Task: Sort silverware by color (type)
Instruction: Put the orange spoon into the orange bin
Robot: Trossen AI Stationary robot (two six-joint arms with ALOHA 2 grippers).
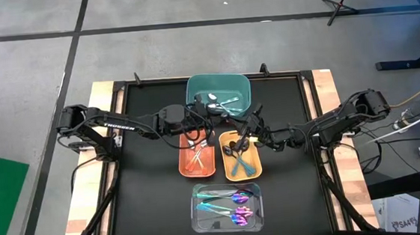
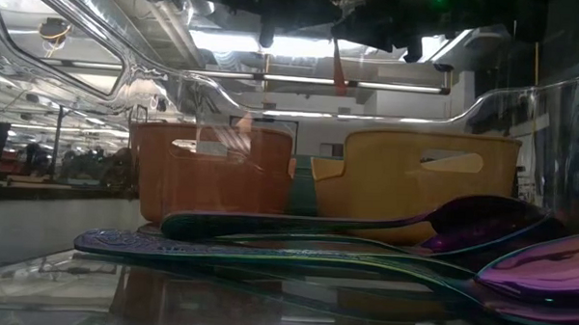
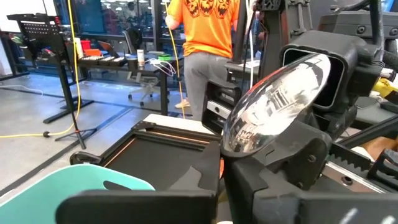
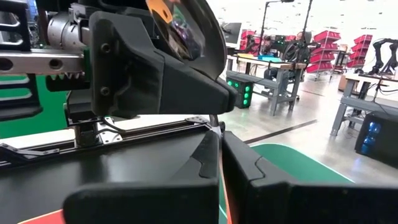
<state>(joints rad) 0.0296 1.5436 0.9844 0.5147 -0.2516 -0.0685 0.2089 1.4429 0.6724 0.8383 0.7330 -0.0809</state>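
The left claw (image 1: 211,116), in the upper middle of the high view at the teal bin's (image 1: 241,83) lower left rim, is clamped on an orange-handled spoon (image 3: 277,102); the left wrist view shows its shiny bowl standing up between the dark fingers. The right claw (image 1: 244,135) is closed on the same spoon, just below the teal bin and above the yellow bin (image 1: 258,172).

Outward from there, the teal bin holds a few silver pieces (image 1: 224,101), too tangled to count. The orange bin (image 1: 185,167), centre frame, holds orange-handled utensils (image 1: 197,157), and the yellow bin beside it holds teal-handled ones (image 1: 240,162). Below both, the clear bin (image 1: 200,225) holds three iridescent purple-teal spoons (image 1: 228,208). All four bins sit on the black tabletop (image 1: 147,182).
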